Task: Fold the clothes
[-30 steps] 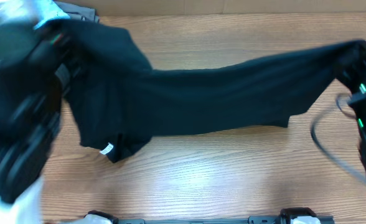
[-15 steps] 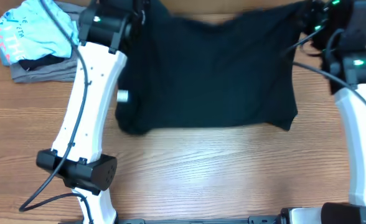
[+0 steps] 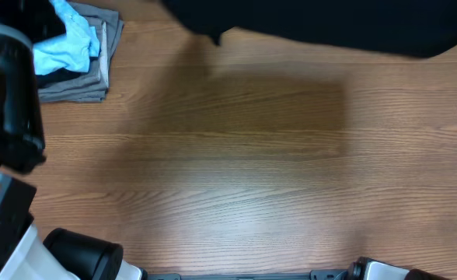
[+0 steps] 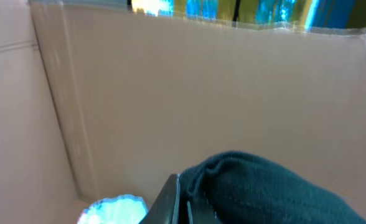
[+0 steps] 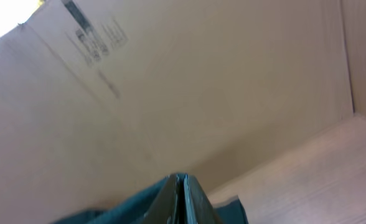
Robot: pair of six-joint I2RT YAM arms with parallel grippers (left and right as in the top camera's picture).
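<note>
Tabletop (image 3: 236, 171); black T-shirt (image 3: 329, 23) mostly off-frame.

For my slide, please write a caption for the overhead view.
A black T-shirt at the top edge, its shadow on the wooden table; light blue shirt atop grey garment.

T-shirt (image 3: 329, 23) is plain black with no print, and reads dark greenish-black in the wrist views. Table (image 3: 236, 171) is mid-brown wood grain; cardboard wall (image 4: 233, 93) is tan with dark printed markings. Light blue shirt (image 3: 69, 47), grey garment (image 3: 88, 82), and the arm (image 3: 11, 101) is black with white lower down.
</note>
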